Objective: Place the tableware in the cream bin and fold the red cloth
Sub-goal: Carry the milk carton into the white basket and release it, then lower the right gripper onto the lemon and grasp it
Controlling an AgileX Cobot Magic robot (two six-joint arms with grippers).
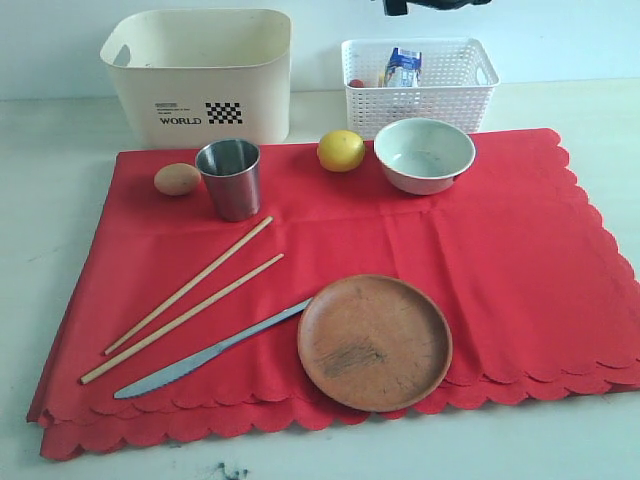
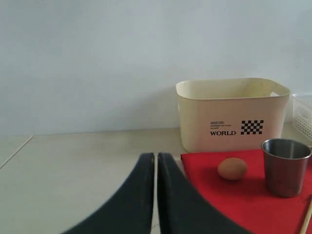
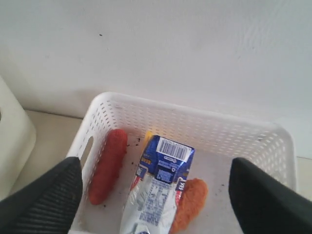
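Observation:
The red cloth (image 1: 500,260) lies spread flat on the table. On it stand a steel cup (image 1: 230,178) and a pale white bowl (image 1: 424,154). Two chopsticks (image 1: 188,285), a silver knife (image 1: 210,352) and a round brown plate (image 1: 375,342) lie nearer the front. The cream bin (image 1: 250,90) stands behind the cloth's left corner. My left gripper (image 2: 156,158) is shut and empty, high over bare table, left of the cloth (image 2: 229,200) and the cup (image 2: 285,166). My right gripper (image 3: 156,168) hangs open over the white basket (image 3: 195,124), holding nothing.
An egg (image 1: 177,179) and a lemon (image 1: 341,151) rest on the cloth's far edge. The lattice basket (image 1: 420,100) behind the bowl holds a milk carton (image 3: 161,190), a red sausage (image 3: 108,165) and an orange piece (image 3: 192,202). A wall runs close behind both containers.

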